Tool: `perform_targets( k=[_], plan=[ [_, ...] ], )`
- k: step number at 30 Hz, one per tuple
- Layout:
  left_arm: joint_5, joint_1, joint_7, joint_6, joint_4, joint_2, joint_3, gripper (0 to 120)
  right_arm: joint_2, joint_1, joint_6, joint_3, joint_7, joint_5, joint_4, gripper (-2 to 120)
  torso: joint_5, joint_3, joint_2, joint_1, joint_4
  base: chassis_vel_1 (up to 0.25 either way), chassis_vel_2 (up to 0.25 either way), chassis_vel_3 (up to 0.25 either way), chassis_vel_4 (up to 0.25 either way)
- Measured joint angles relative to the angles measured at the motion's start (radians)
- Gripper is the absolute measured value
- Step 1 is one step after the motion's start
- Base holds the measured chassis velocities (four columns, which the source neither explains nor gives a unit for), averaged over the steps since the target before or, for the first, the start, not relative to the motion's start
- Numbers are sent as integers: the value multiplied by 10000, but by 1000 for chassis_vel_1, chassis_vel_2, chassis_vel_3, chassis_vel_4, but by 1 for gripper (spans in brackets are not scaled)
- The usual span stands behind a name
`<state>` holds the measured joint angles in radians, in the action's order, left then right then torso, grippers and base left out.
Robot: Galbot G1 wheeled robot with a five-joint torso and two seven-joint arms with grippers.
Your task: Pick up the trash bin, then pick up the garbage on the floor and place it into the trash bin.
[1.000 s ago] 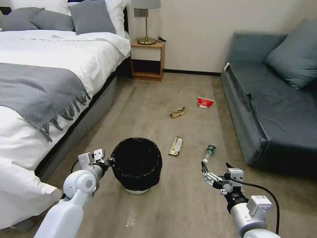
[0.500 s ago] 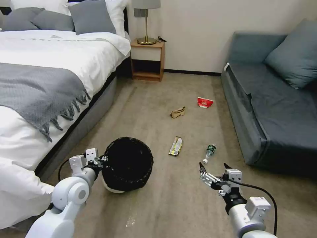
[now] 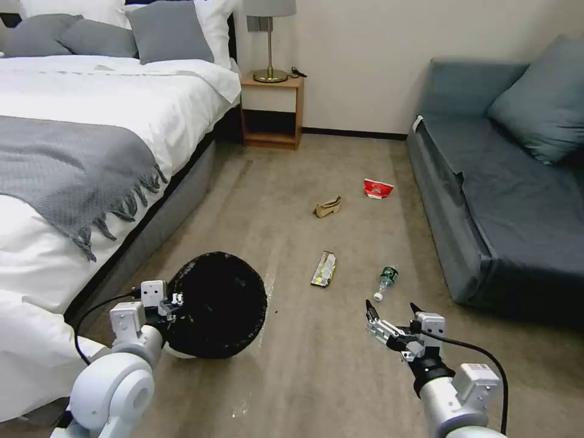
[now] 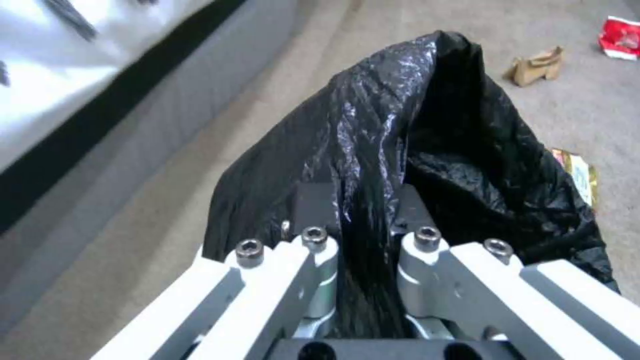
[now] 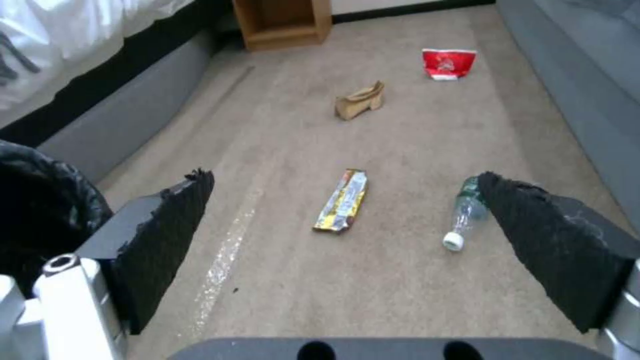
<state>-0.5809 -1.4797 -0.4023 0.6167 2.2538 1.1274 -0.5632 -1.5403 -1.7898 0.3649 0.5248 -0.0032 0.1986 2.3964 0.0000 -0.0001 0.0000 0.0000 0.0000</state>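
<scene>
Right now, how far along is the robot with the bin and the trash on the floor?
The first step looks done: the left gripper is shut on the trash bin, which hangs tilted in its grasp. The right gripper is open, holding nothing, hovering near the bottle. All four pieces remain on the carpet: bottle, foil wrapper, tan carton and red packet. No litter is visible in the bin.
</scene>
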Motion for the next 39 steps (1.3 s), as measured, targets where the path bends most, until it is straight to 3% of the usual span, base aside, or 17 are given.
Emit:
perform_targets(
  k=[6, 26, 39],
  plan=[
    [403, -439, 25, -199, 387, 97, -202, 7, 33, 95, -110, 12, 29, 386, -157, 100, 0, 0, 0, 0, 0, 0, 0, 0, 0],
    [917, -489, 299, -300, 179, 464, 48, 7, 142, 153, -327, 24, -65, 390, -387, 100, 0, 0, 0, 0, 0, 0, 0, 0, 0],
    [1011, -494, 412, -436, 16, 463, 94, 7, 155, 154, -413, 46, -87, 389, -479, 100, 0, 1, 0, 0, 0, 0, 0, 0, 0]
  ],
)
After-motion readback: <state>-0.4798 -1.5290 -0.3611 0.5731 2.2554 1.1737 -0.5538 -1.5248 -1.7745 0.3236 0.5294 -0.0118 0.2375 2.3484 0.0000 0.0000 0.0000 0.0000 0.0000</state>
